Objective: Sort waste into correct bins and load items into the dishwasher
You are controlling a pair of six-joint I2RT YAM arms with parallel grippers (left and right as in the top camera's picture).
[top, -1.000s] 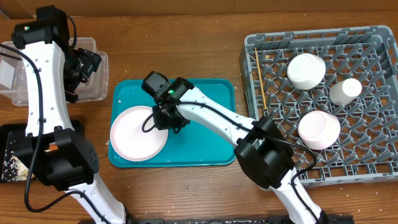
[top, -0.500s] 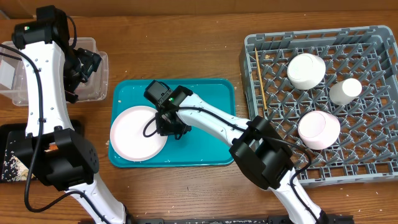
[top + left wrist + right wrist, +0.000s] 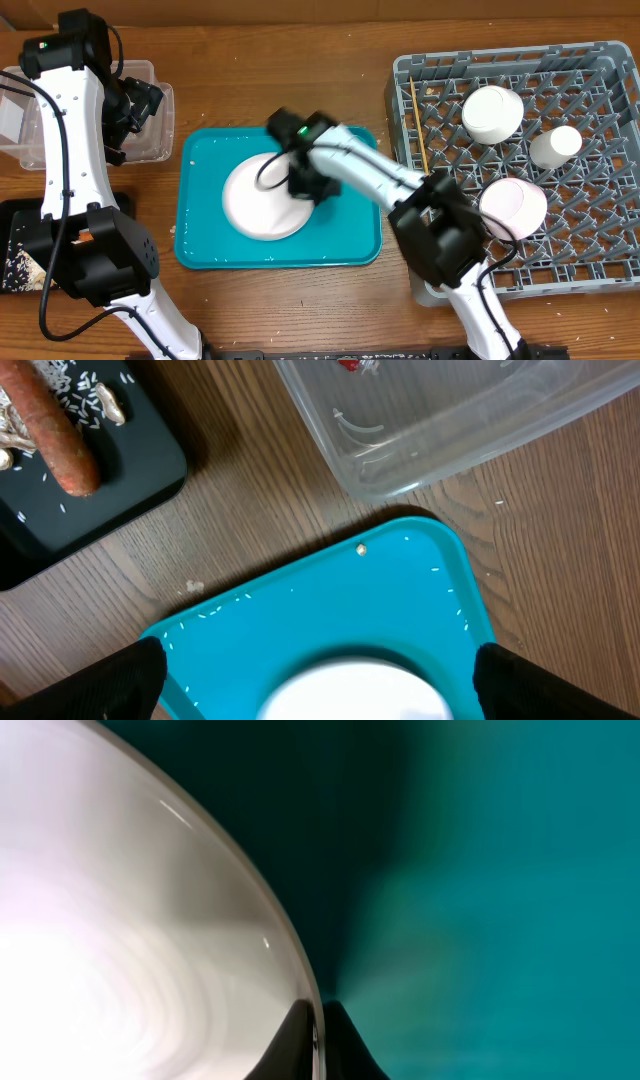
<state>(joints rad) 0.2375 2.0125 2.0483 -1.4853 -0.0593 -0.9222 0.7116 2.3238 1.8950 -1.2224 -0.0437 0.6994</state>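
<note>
My right gripper [image 3: 305,182] is shut on the right rim of the large white plate [image 3: 262,197], which is over the middle of the teal tray [image 3: 345,245]. In the right wrist view, the fingers [image 3: 320,1032] pinch the plate's edge [image 3: 150,950]. My left gripper [image 3: 135,105] is open and empty beside the clear tub [image 3: 150,150]. Its fingers [image 3: 320,665] show at the bottom corners of the left wrist view, above the tray [image 3: 330,600]. The black tray [image 3: 120,470] holds the orange sausage stick [image 3: 65,435] and white scraps. A red wrapper [image 3: 350,364] lies in the clear tub [image 3: 430,430].
The grey dish rack [image 3: 600,265] stands at the right. It holds a white bowl [image 3: 492,112], a small cup [image 3: 555,145], a pink bowl [image 3: 512,208] and chopsticks [image 3: 418,130] along its left side. The black tray [image 3: 15,215] lies at the front left.
My right gripper has moved right with the large plate, from the tray's left part to its middle. The left arm has not moved.
</note>
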